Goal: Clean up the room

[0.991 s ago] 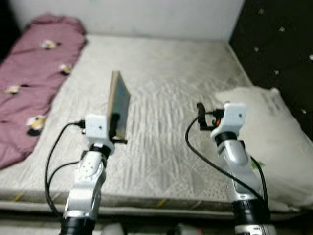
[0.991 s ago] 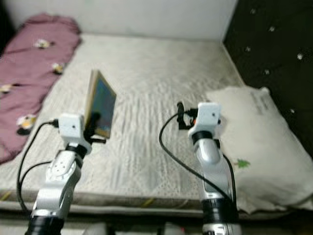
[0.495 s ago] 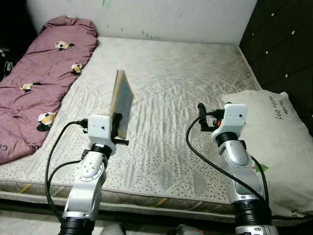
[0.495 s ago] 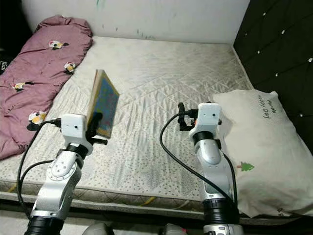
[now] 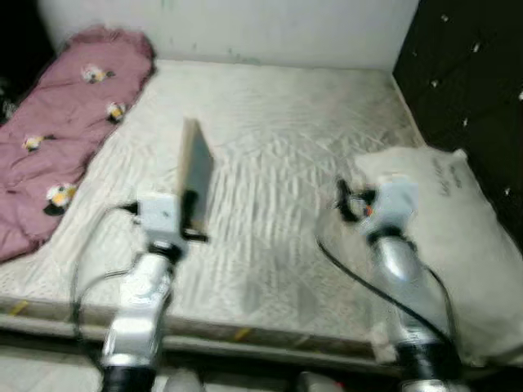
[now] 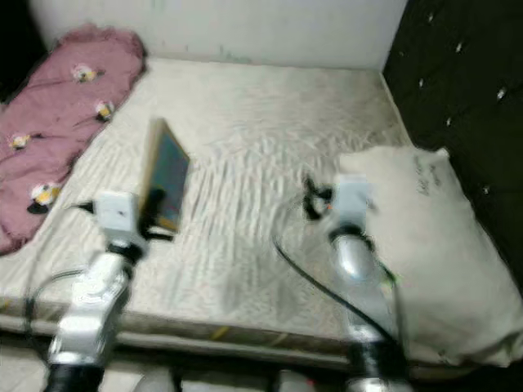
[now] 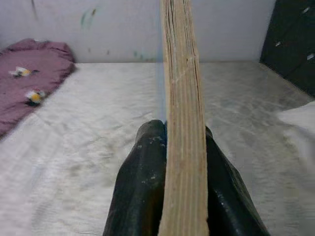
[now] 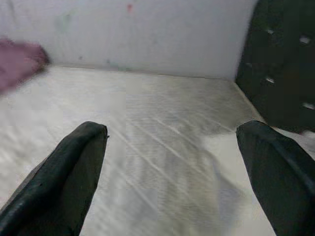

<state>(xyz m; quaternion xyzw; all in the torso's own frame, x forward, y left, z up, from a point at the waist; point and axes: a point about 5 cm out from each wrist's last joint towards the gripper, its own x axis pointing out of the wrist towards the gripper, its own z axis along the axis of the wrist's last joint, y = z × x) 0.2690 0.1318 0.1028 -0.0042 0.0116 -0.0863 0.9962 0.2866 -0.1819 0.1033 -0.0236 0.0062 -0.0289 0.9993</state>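
Note:
A book (image 5: 194,170) with tan page edges and a blue-green cover (image 6: 167,181) stands upright on its edge above the bed, clamped at its lower end by my left gripper (image 7: 170,142), which is shut on it. Its thick block of pages (image 7: 181,98) runs straight up between the two black fingers (image 7: 142,182). My right gripper (image 8: 172,142) hangs open over the mattress (image 5: 278,139) beside the pillow, with nothing between its fingers (image 8: 69,167). The right arm (image 5: 392,245) reaches over the bed's near right side.
A crumpled maroon blanket (image 5: 61,122) with small cartoon prints lies along the bed's left side. A white pillow (image 5: 458,237) sits at the right against a dark tufted headboard (image 5: 466,73). A pale wall (image 5: 229,24) backs the bed. The eye views are blurred.
The whole picture has shifted and blurred, so the camera moved. The left gripper still holds the book upright and the right gripper remains open.

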